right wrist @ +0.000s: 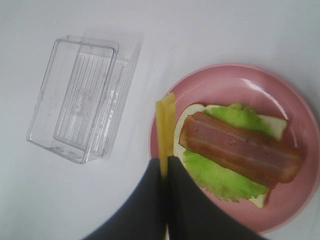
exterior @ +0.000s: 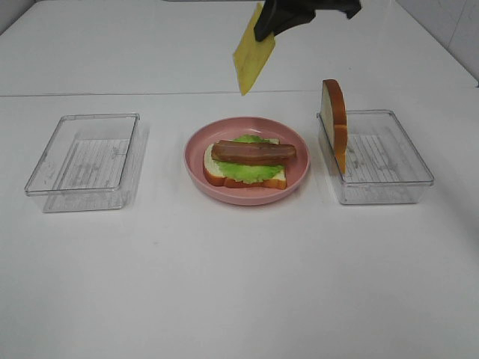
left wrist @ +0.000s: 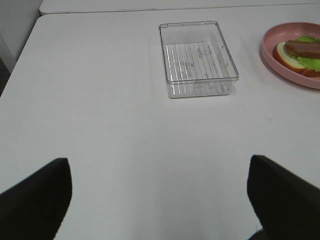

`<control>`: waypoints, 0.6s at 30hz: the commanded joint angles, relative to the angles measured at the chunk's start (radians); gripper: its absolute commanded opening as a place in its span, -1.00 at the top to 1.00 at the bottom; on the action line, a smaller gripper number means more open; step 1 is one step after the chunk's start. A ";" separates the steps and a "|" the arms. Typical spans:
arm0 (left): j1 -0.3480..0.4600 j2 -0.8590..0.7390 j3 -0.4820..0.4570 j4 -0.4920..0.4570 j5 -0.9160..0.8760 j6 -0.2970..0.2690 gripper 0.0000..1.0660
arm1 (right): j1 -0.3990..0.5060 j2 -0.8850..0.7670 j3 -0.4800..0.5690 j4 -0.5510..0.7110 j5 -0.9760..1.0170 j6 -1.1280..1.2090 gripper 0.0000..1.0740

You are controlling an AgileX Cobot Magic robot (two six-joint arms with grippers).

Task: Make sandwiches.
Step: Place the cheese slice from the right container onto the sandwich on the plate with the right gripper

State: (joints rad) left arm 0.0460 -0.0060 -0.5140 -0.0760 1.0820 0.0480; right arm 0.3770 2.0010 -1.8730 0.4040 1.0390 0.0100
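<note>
A pink plate [exterior: 198,166] at the table's middle holds a bread slice [exterior: 212,167] with a green lettuce leaf [exterior: 251,170] and a bacon strip [exterior: 253,152] on top. My right gripper [exterior: 263,30] is shut on a yellow cheese slice [exterior: 251,54] and holds it high above and behind the plate. In the right wrist view the cheese [right wrist: 164,130] hangs edge-on over the plate's rim [right wrist: 235,70], next to the bacon [right wrist: 240,152]. A second bread slice [exterior: 336,120] stands upright in the right tray [exterior: 389,179]. My left gripper [left wrist: 160,200] is open over bare table.
A clear plastic tray [exterior: 84,161] with nothing in it sits left of the plate; it also shows in the left wrist view [left wrist: 197,58] and the right wrist view [right wrist: 80,105]. The white table ends at a seam behind the trays.
</note>
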 commanded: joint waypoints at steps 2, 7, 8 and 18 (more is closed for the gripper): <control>-0.002 -0.015 0.000 -0.006 -0.005 -0.005 -0.68 | 0.053 0.075 -0.005 0.001 -0.033 0.002 1.00; -0.002 -0.015 0.000 -0.006 -0.005 -0.005 -0.68 | 0.079 0.144 -0.005 0.005 -0.055 0.006 1.00; -0.002 -0.015 0.000 -0.006 -0.005 -0.005 -0.68 | 0.079 0.144 -0.005 0.005 -0.055 0.006 1.00; -0.002 -0.015 0.000 -0.006 -0.005 -0.005 -0.68 | 0.084 0.249 -0.005 0.010 -0.105 0.007 1.00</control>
State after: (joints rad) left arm 0.0460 -0.0060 -0.5140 -0.0760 1.0820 0.0480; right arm 0.4600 2.2340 -1.8730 0.4130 0.9620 0.0140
